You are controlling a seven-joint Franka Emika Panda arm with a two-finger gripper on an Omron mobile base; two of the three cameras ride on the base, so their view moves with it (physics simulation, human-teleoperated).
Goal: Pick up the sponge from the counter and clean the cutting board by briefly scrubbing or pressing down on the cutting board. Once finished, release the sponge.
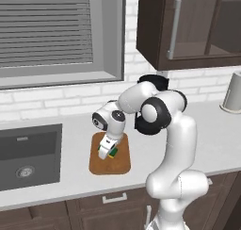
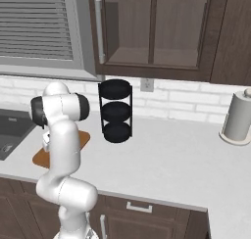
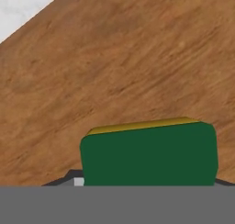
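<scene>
Starting at the far left, the dark grey sink basin (image 1: 29, 158) is sunk into the counter (image 1: 207, 139), under the window with grey blinds (image 1: 44, 26). Just right of the sink, near the counter's front edge, sits the cutting board (image 1: 120, 165), lying flat on the worktop. The gripper (image 1: 107, 151) is pointing down over the middle of the board with the sponge (image 1: 113, 153) pinched between its fingers, jaws about half closed around it. In the hand view the sponge (image 3: 149, 156) is right up close, green face toward the camera with a strip of yellow along its top edge, and wood grain of the cutting board (image 3: 137, 58) behind it. Can't honestly tell whether the sponge is pressed onto the wood or just above it.

Further right, the right base view shows a black three-tier rack (image 2: 115, 110) standing at the back by the brick wall, right of the cutting board (image 2: 40, 157). Way off at the far right end there's a paper towel roll (image 2: 239, 118) upright on its holder, well apart from everything else.
</scene>
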